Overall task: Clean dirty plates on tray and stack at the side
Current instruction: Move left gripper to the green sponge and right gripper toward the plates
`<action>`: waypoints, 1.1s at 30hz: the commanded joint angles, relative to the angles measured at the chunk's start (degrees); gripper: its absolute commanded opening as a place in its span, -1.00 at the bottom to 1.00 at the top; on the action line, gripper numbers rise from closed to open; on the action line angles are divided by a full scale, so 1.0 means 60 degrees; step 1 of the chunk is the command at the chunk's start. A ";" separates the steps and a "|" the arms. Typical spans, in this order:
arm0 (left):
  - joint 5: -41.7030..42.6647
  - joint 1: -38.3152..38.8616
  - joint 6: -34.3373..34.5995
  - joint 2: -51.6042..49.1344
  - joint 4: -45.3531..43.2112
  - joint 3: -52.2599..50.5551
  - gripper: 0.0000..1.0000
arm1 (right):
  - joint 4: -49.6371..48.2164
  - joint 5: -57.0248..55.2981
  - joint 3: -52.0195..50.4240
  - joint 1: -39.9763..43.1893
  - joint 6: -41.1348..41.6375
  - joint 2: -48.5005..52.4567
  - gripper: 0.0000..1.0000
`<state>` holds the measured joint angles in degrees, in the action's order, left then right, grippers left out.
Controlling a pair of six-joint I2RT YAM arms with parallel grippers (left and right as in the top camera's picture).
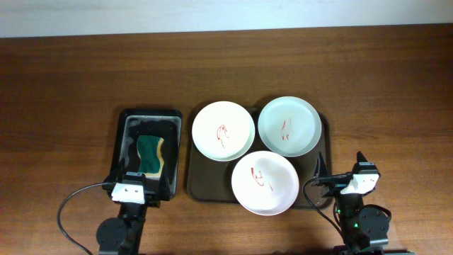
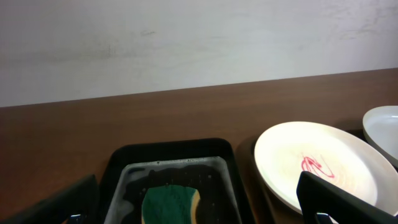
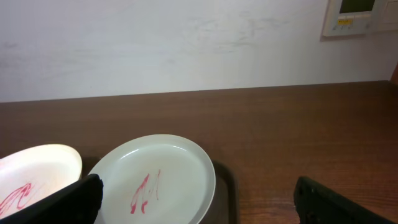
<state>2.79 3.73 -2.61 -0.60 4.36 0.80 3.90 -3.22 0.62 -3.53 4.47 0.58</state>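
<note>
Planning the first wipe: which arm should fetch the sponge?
Left. The left pincer sits open at the near edge of the small tray, sponge straight ahead. The right pincer is past the plates and the brown tray.

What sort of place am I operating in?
Probably an indoor lab bench staged for dishwashing, not a real kitchen: wooden table, plain white wall with a control panel, sponge in a metal tray.
</note>
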 commanded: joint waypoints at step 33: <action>0.0313 -0.0044 0.0404 -0.0069 0.1348 0.0754 0.99 | -0.0357 0.1472 0.0022 -0.0025 0.0350 -0.0047 0.97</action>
<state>3.64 3.73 -1.87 -0.60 5.87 1.23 1.91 1.67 0.60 -3.53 4.62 0.58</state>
